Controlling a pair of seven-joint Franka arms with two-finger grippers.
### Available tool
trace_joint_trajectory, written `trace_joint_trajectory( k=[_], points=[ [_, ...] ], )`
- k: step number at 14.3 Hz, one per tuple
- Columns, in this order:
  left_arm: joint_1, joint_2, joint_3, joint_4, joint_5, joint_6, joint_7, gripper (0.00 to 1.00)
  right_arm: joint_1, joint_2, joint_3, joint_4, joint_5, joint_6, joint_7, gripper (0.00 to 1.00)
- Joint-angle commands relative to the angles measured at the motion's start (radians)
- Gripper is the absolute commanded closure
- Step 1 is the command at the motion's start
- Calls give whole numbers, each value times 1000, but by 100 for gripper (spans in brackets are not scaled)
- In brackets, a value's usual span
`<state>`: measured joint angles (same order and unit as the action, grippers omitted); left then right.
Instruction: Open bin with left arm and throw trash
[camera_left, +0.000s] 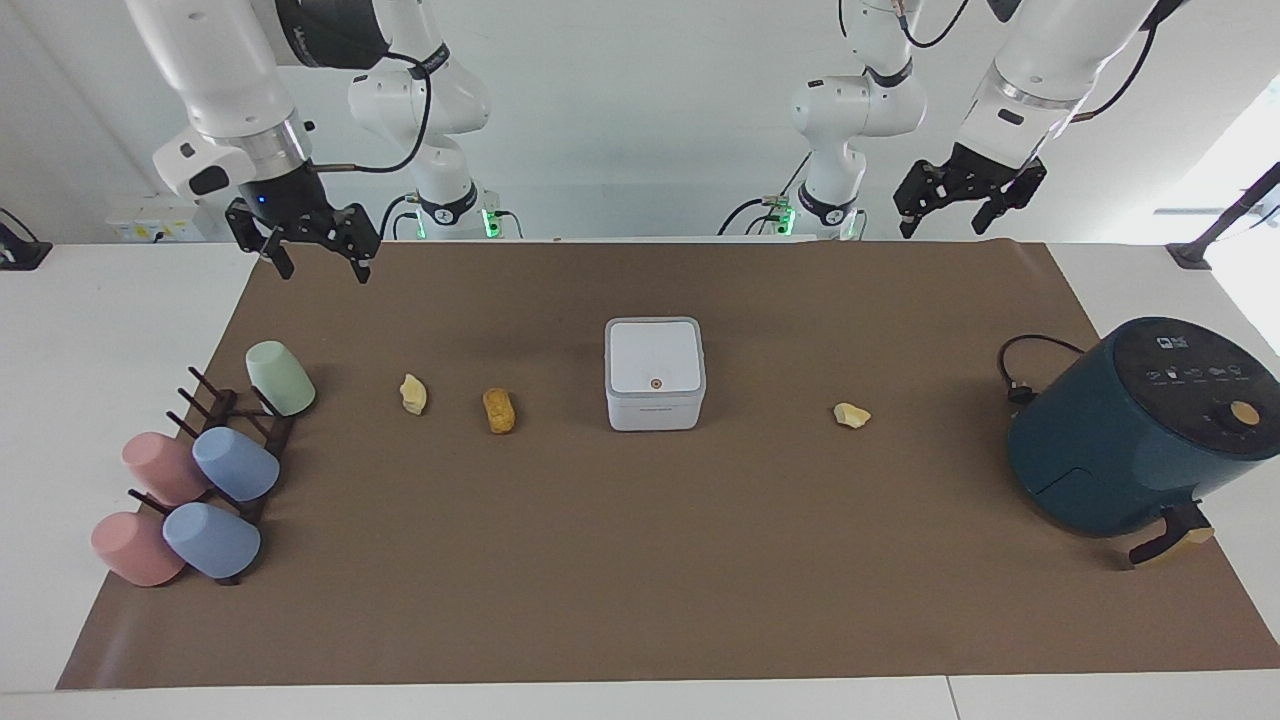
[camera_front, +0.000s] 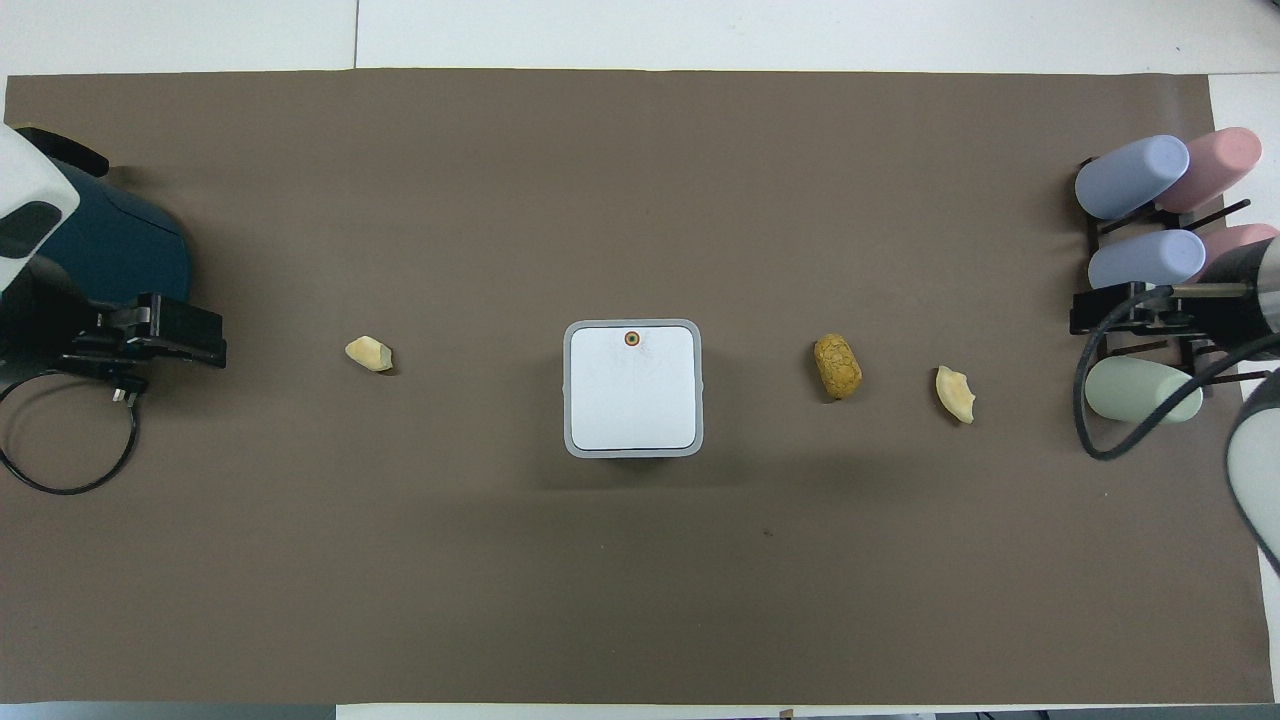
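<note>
Three trash scraps are laid beside the closed white bin at mid-table. Both the left gripper and right gripper are held open, empty, raised.

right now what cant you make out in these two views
- Bin: inside hidden, lid shut, both views.
- Air fryer: overhead view, cut by the edge and covered by the left gripper.
- One pink cup: overhead view, partly covered by the right gripper.
- Fryer panel icons: too small, facing view.
</note>
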<state>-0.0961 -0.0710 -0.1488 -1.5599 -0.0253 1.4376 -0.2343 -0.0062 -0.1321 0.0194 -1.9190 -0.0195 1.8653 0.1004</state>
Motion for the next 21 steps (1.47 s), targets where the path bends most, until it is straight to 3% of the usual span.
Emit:
trace_joint_trajectory(
  k=[1,2,3,8,11,15,21],
  points=[
    [-69,-10,3,-42,2,73,-43,58,-6,-26,4,-168,4,167,7,0],
    [-89,8,3,-40,-20,93,-45,90,-6,-5,5,-193,4,198,5,0],
    [-108,34,5,-39,-27,121,-48,100,-3,20,5,-212,4,230,-2,0],
    [-237,138,5,-26,-53,233,-121,100,-3,91,5,-334,4,428,-82,0],
    [-353,284,5,43,-51,271,-229,100,-1,106,5,-396,4,451,-135,0],
    [-431,367,5,46,-53,415,-319,100,-1,132,5,-462,4,609,-146,0],
    [-464,459,6,47,-48,478,-351,100,3,164,7,-462,4,624,-186,8]
  ],
)
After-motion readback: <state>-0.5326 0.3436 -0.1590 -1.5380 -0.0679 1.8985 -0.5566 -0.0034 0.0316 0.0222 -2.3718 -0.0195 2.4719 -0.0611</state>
